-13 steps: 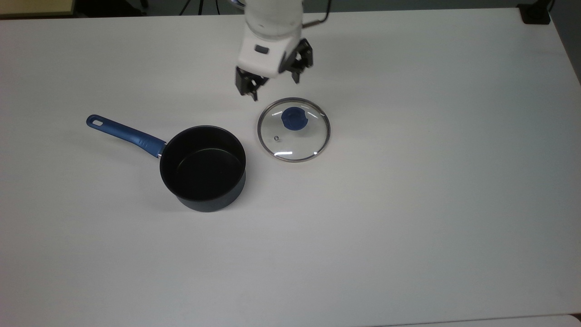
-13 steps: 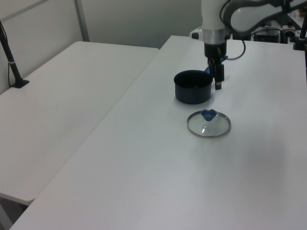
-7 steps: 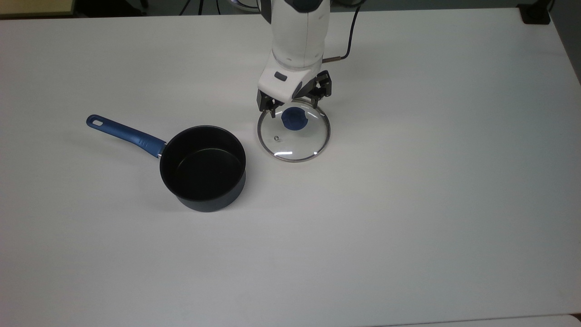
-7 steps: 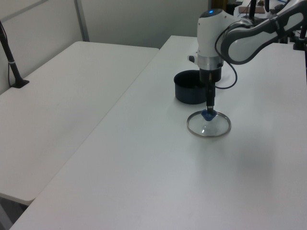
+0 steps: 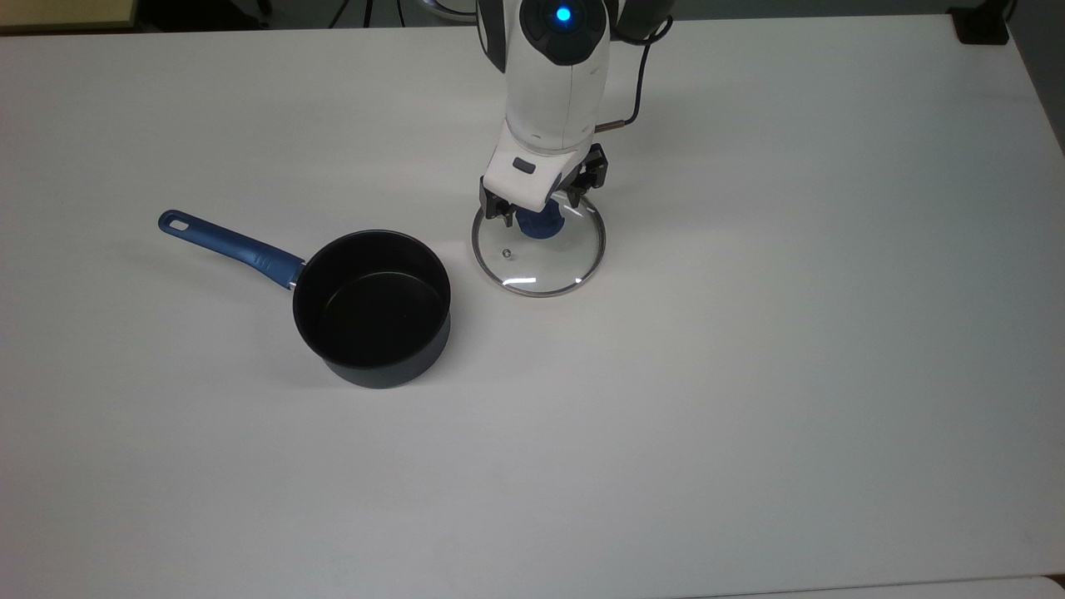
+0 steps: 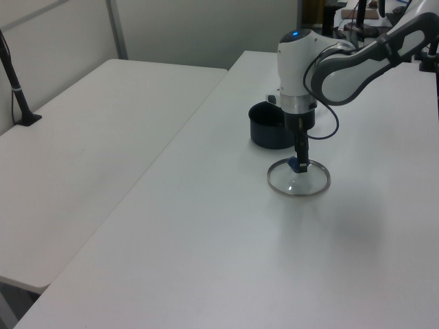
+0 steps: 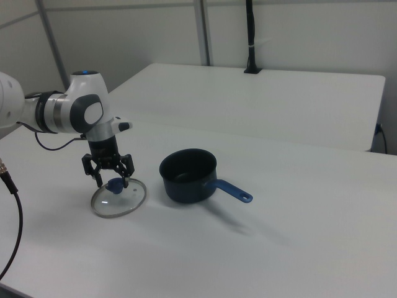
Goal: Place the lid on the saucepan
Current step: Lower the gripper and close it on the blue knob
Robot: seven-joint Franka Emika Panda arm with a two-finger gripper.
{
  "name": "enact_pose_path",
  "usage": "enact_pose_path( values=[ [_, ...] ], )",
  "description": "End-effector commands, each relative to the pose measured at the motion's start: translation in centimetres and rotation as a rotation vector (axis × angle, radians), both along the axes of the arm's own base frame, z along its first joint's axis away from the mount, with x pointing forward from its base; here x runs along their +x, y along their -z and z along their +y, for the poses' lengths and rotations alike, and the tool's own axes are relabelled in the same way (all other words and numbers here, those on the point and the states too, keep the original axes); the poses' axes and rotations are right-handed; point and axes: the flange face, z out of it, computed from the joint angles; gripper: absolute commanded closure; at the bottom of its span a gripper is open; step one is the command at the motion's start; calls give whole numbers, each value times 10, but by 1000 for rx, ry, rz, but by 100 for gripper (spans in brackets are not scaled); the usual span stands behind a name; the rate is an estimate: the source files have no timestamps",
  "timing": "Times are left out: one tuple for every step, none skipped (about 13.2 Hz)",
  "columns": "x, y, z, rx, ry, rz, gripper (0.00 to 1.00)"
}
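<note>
Two things lie on the white tabletop point(image 5: 749, 374): the lid point(image 5: 539, 249) and the saucepan point(image 5: 372, 308), near each other but apart. The lid rests flat, with its blue knob point(image 5: 539, 223) upward and a small vent point(image 5: 505, 253) showing through the glass. In the top view the saucepan stands upright to the lid's left, its black inside empty, its blue handle point(image 5: 229, 243) pointing to the top view's upper left; in the right view the handle runs toward the right view's right. The tool point(image 5: 541, 210) hangs straight down over the lid, low, with its fingers point(image 7: 97, 178) spread apart on either side of the knob. The right view shows a gap between each finger and the knob, so they seem not to touch it, though from the left view this is hard to judge, since there the fingers line up in front of the knob. The white arm point(image 5: 556, 83) rises from the tool, a blue light glowing on its top, and a thin dark cable point(image 5: 636, 79) loops beside it.
</note>
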Motion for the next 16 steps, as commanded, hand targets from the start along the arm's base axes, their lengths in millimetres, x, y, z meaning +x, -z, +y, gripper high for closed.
enact_pose_path(
  values=[
    [3,3,2,-2,-30,-33,14],
    [7,4,2,4,-30,-57,14],
    [8,6,2,5,-30,-62,14],
    [8,6,2,6,-30,-63,14],
    [9,7,1,5,-29,-66,17],
    [9,6,1,6,-31,-71,22],
    [9,5,1,7,-33,-72,25],
    [9,5,1,5,-35,-73,29],
    [9,5,1,6,-44,-72,33],
    [9,5,1,6,-50,-72,36],
    [9,4,1,6,-50,-71,37],
    [9,3,-1,6,-49,-71,40],
    [9,1,-1,6,-49,-72,42],
    [9,1,-2,6,-50,-70,45],
    [9,0,-3,6,-61,-70,49],
    [9,-2,-3,8,-66,-71,51]
  ],
)
